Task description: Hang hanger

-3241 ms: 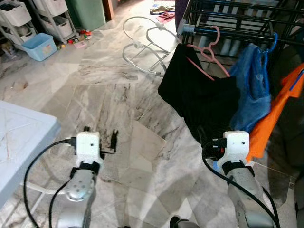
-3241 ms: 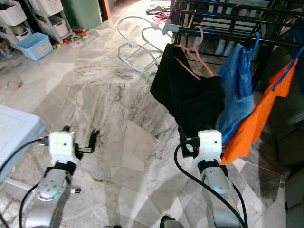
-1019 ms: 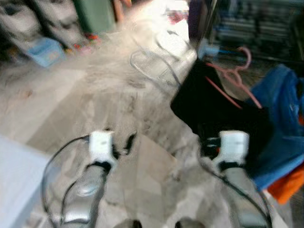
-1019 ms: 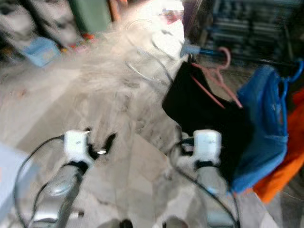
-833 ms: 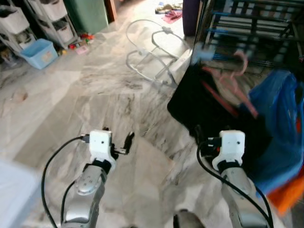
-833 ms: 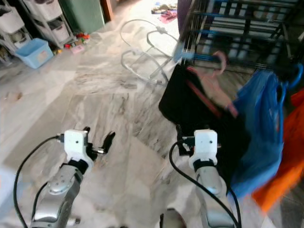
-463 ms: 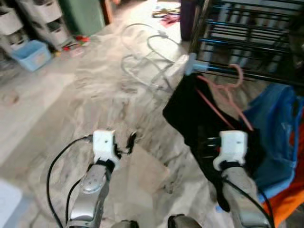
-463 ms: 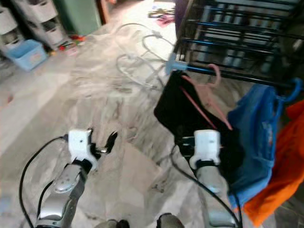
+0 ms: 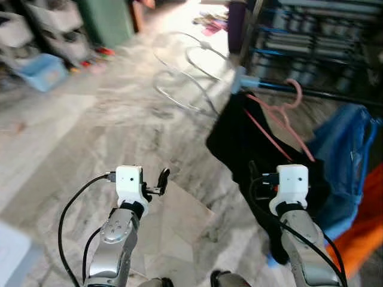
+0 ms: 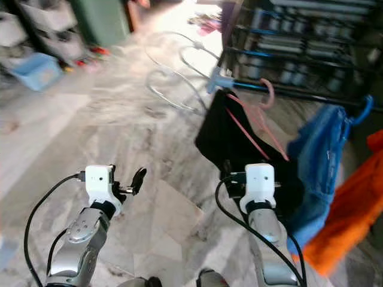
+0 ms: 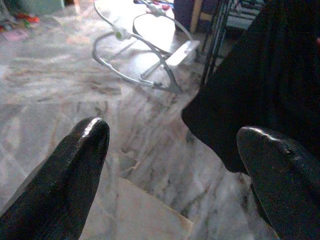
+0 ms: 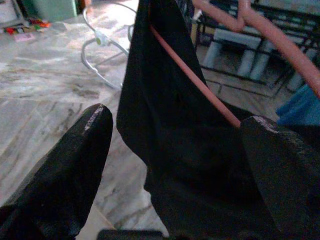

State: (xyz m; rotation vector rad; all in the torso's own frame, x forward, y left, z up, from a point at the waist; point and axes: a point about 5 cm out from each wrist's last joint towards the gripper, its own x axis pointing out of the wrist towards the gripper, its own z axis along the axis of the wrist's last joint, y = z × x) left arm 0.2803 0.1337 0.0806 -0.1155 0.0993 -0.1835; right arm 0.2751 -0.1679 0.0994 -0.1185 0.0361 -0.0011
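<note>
While the view has swung since a moment ago, the pink hanger (image 9: 286, 113) is seen hooked on the rack (image 9: 311, 48), upper right, carrying black cloth (image 9: 251, 143). Both pincers, left (image 11: 170, 165) and right (image 12: 175, 160), are spread and hold nothing; hanging looks done.

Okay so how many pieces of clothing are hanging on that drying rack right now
3. A black garment on the pink hanger at the rack's near end, a blue garment beside it on a blue hanger, and an orange garment farthest right. More may hang out of frame.

pink hanger (image 9: 286, 113), black garment (image 9: 251, 143), grey-veined marble floor (image 9: 90, 131).
</note>
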